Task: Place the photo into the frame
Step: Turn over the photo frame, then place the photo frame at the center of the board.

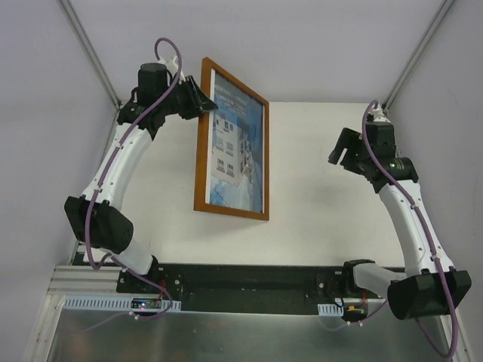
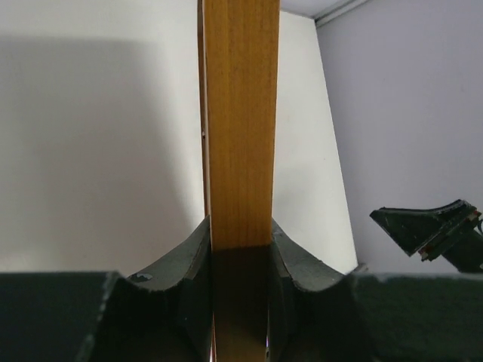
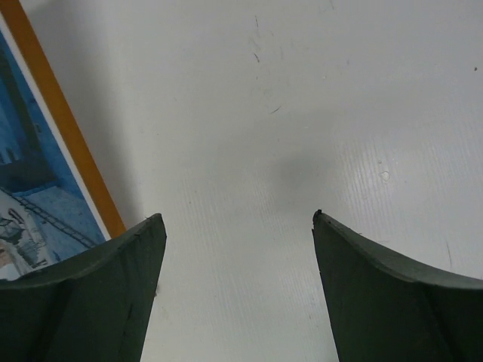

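Dark fingers (image 2: 185,260) of the left gripper (image 2: 240,235) fill the bottom of the left wrist view, shut narrow on one rail of the frame (image 2: 240,113). The rail runs straight up between them, edge-on, its wood a warm orange-brown with fine straight grain.

From the top view, the clamped spot is on the frame's left long rail, near its far corner. That far end is raised: it shows against the back wall (image 1: 302,45) rather than over the table (image 1: 317,188). The near short rail hangs low above the white tabletop at the middle. Whether it touches the surface cannot be told.

The photo (image 1: 235,143) sits inside the frame, print side toward the top camera. It shows white buildings set in blue, with a thin white margin between the print and the wood. The rails are slim and the same orange-brown all round.

The right gripper (image 3: 238,219) hovers over bare table to the right of the frame, apart from it. Its jaws stand wide and hold nothing; its own camera catches a strip of the frame's rail and the blue print at the left edge.

By count: one frame, one photo, two grippers.
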Controlling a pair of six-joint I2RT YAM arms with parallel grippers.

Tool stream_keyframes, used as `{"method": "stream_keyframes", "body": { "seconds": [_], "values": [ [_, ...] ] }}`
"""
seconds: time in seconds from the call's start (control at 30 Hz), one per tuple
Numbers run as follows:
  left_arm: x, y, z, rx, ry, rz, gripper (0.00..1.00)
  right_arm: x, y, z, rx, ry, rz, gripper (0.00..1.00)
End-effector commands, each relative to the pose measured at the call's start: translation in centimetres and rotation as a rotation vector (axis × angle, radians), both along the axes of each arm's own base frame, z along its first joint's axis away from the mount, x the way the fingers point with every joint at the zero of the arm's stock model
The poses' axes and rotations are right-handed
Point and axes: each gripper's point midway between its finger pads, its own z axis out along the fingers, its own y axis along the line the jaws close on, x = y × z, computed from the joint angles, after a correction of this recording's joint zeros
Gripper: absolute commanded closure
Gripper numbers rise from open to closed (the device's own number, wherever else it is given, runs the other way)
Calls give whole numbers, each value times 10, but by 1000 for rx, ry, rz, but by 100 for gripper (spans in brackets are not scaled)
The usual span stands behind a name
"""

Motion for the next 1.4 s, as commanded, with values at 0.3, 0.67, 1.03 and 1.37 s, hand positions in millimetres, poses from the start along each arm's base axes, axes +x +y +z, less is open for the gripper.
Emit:
{"method": "stream_keyframes", "body": {
  "seconds": [0.3,0.67,1.03,1.37],
  "values": [
    [1,-14,-146,-321,285,-246,100,11,40,-65,165,54,117,21],
    [13,0,-243,-234,431,-114,97,12,58,-113,221,137,171,20],
    [20,30,-314,-45,507,53,56,5,67,-138,216,184,188,20],
    [13,82,-276,203,424,271,35,-15,75,-152,128,212,200,19]
  ]
}}
